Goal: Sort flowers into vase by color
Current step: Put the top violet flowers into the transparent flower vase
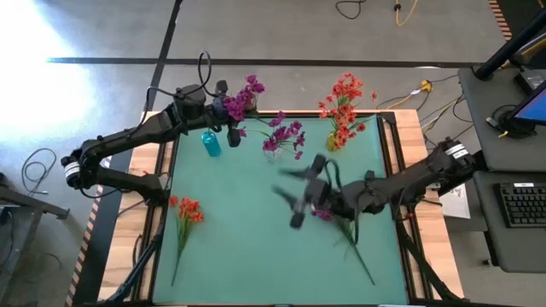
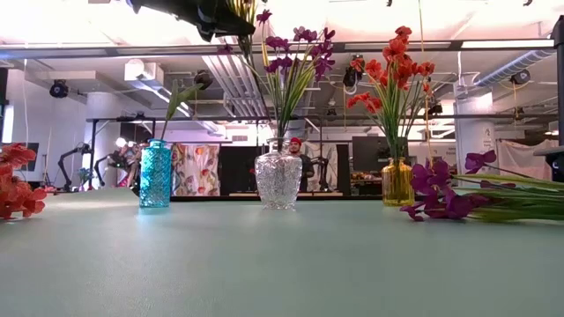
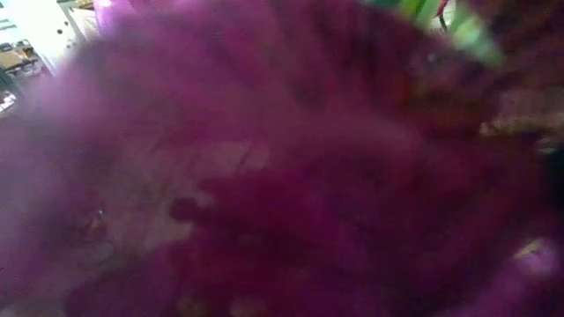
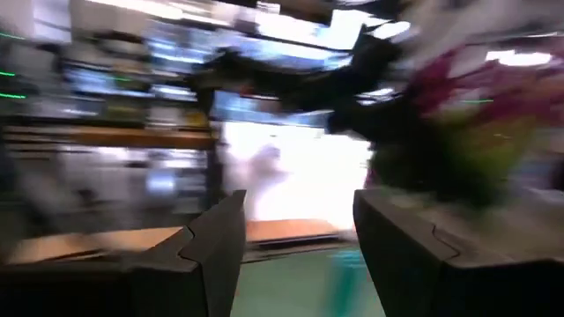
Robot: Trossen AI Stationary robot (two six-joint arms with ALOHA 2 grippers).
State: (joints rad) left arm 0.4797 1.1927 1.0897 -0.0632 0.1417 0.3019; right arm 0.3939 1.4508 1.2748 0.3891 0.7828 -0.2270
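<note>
- Two dark arms reach over the green bench (image 1: pixel 256 256), the left from the far left corner, the right from the right side.
- Left gripper (image 1: pixel 232 109) hangs above the far edge of the bench, between the blue vase (image 1: pixel 211 142) and the clear vase (image 1: pixel 271 153), jaws clamped on a purple flower (image 1: pixel 246 95) whose petals fill the left wrist view.
- Right gripper (image 1: pixel 300 198) is over the middle of the bench, jaws apart with nothing between them, just beside a purple flower lying on the bench (image 1: pixel 337 223).
- Clear vase holds purple flowers (image 1: pixel 286 135).
- Yellow vase (image 1: pixel 333 141) at the far right holds orange flowers (image 1: pixel 345 102).
- One orange flower (image 1: pixel 186 213) lies near the left edge.
</note>
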